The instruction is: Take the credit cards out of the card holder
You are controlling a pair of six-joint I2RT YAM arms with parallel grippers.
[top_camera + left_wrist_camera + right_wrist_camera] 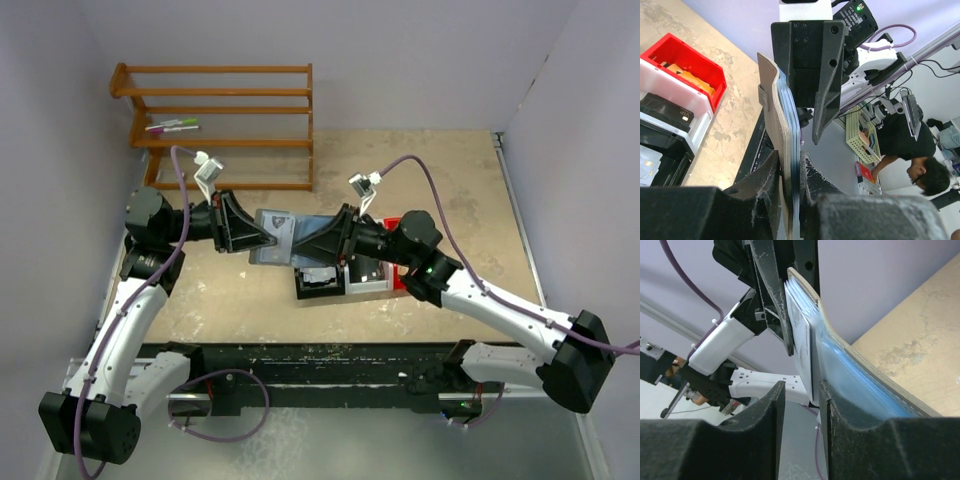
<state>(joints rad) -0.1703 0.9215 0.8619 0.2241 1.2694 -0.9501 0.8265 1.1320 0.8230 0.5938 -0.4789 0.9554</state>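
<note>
The card holder (266,246) hangs in the air between both grippers. My left gripper (262,236) is shut on its edge; in the left wrist view (790,162) the jaws pinch the tan-grey cover (771,100) and the blue-tinted pockets. My right gripper (303,243) faces it from the right, jaws open. In the right wrist view (802,387) a pale card (805,347) sticks out of the holder (855,377) between the fingers, against the right one, with a gap to the left one. A tan-gold card (690,77) lies in the red bin, a black card (667,111) in the white bin.
Black bin (320,283), white bin (366,275) and red bin (403,277) stand side by side under the right gripper. A pale flat thing (647,164) lies in the black bin. A wooden rack (225,110) with pens stands at the back left.
</note>
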